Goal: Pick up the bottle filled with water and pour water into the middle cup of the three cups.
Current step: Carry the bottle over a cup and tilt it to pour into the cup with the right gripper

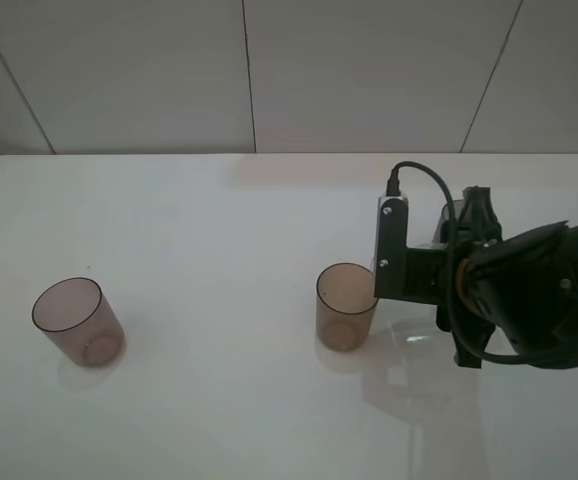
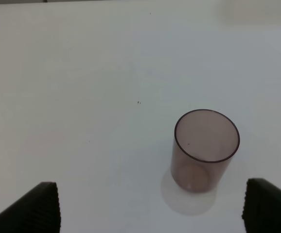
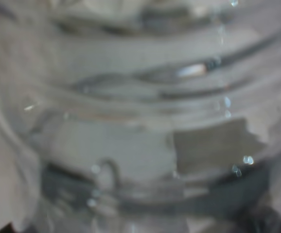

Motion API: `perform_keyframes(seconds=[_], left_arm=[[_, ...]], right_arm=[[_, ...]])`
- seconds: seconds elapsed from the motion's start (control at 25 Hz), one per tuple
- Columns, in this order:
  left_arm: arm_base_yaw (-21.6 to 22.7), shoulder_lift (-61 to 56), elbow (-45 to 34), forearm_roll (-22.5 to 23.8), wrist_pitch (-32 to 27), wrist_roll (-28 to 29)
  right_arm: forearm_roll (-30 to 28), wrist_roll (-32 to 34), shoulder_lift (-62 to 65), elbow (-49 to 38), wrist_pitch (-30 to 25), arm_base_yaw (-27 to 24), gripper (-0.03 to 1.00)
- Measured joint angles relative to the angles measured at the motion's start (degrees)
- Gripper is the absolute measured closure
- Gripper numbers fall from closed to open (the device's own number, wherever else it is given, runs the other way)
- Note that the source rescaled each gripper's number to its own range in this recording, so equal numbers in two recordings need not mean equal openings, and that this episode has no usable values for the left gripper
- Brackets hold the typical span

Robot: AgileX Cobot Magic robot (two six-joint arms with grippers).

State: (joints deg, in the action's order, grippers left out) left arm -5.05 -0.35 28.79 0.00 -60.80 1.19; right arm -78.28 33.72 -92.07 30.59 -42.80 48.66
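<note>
Amber middle cup and one mauve cup are being shown empty; beside the amber one, the grip of the right end effector cannot be told; the left end effector is being held wide open, empty.

Pretty plain setup: a big white table with a slightly glossy top and rounded far corners. The light on it is soft and even, so shadows stay faint. Right behind the table's far edge is a pale grey wall of large panels, with thin dark seams rising from the table, some slanted. There's a tiny dark speck on the tabletop, maybe dirt.
</note>
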Motion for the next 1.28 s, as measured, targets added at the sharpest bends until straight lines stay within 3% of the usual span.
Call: perform_keyframes(seconds=[0.4, 1.28], left_arm=[[0.0, 0.0, 0.0, 0.0, 0.0, 0.0], [0.0, 0.0, 0.0, 0.0, 0.0, 0.0]], right_arm=[[-0.22, 0.0, 0.0, 1.28, -3.52, 3.27, 0.95], [-7.29, 0.0, 0.0, 1.28, -6.44, 3.98, 0.95]])
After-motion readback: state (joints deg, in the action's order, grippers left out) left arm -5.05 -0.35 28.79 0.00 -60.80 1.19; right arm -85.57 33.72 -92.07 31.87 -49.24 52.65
